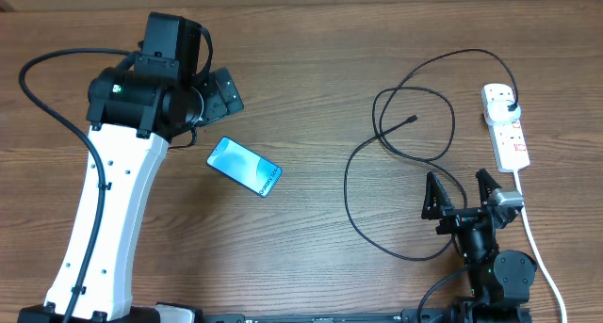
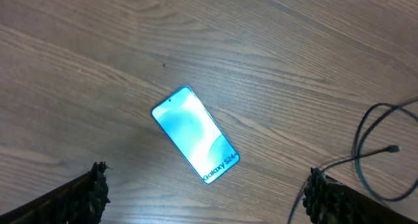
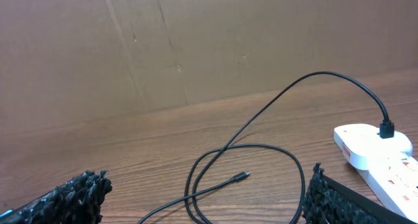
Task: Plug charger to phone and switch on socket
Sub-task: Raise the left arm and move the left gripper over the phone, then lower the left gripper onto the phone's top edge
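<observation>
meanwhile, the phone (image 1: 244,167) lies flat and lit on the desk (image 1: 330,59) below the left gripper (image 2: 209,183), jaws spread wide, while the charger (image 1: 345,189), plugged into the socket (image 1: 512,139) with its tip loose and well apart from the phone, loops ahead of the right gripper (image 1: 459,185), jaws likewise wide.

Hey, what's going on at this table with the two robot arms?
Nothing is held yet. The left gripper, open, hovers above the lit phone. The right gripper, also open, is near the looped black charger cable. The cable's plug head sits in the white power strip, but its small connector tip lies loose on the table, apart from the phone.
</observation>
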